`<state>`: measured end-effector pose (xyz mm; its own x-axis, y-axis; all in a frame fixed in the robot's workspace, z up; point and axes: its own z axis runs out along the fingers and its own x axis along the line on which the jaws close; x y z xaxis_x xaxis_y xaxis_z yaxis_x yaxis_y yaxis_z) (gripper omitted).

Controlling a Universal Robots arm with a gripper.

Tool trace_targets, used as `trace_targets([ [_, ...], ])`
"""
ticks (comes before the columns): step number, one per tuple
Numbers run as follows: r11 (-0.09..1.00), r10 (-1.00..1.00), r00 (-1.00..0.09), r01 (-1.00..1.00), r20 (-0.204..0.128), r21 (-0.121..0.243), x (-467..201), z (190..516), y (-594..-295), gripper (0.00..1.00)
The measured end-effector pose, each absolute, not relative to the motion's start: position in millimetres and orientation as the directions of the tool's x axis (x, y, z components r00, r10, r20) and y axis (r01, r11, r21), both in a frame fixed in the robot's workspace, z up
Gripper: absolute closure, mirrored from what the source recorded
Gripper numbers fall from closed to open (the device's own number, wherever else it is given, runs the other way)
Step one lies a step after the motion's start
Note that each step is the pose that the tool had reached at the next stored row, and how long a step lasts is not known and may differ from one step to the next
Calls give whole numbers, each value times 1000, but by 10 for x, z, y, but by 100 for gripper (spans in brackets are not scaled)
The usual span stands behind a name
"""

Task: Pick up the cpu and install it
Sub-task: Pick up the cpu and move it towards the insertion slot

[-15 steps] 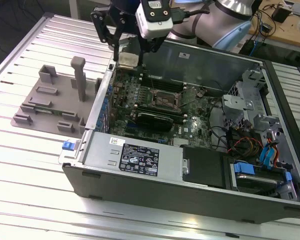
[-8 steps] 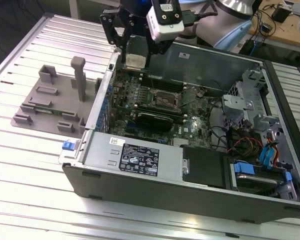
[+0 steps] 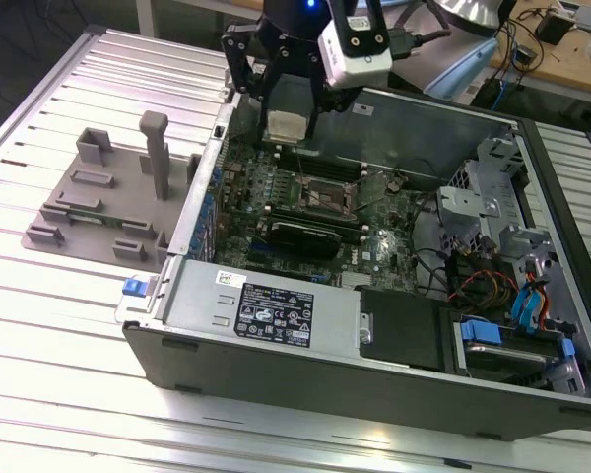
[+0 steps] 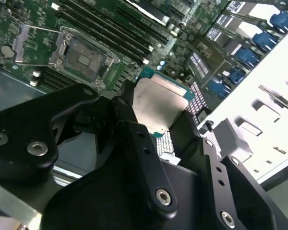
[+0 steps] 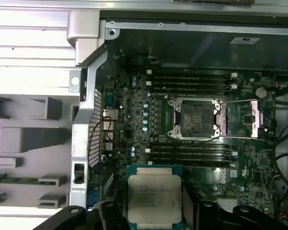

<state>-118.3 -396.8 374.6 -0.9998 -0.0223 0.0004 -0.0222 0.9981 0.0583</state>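
Fingers (image 4: 129, 120) are clamping the cpu (image 5: 154, 201) by two opposite edges, holding it in the air over the open case (image 3: 276, 365), near its rear wall. Down on the board, the socket (image 5: 194, 117) is sitting open, apart from the cpu, toward the exterior view's right.

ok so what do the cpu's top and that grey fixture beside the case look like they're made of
The cpu: top plate looks like metal, pale silvery with a soft sheen in the first wrist view; the green edge around it reads as circuit board. The grey fixture: probably plastic, going by its even dull grey, no glints and blocky shapes.
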Motion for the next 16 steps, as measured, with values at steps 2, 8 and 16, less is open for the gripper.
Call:
trace_targets([
  [2,998,-22,-1000,-22,0,58,-1133,3746,-3971,46],
  [8,998,-22,-1000,-22,0,58,-1000,3746,-3977,46],
  [16,998,-22,-1000,-22,0,58,-762,3746,-3990,46],
])
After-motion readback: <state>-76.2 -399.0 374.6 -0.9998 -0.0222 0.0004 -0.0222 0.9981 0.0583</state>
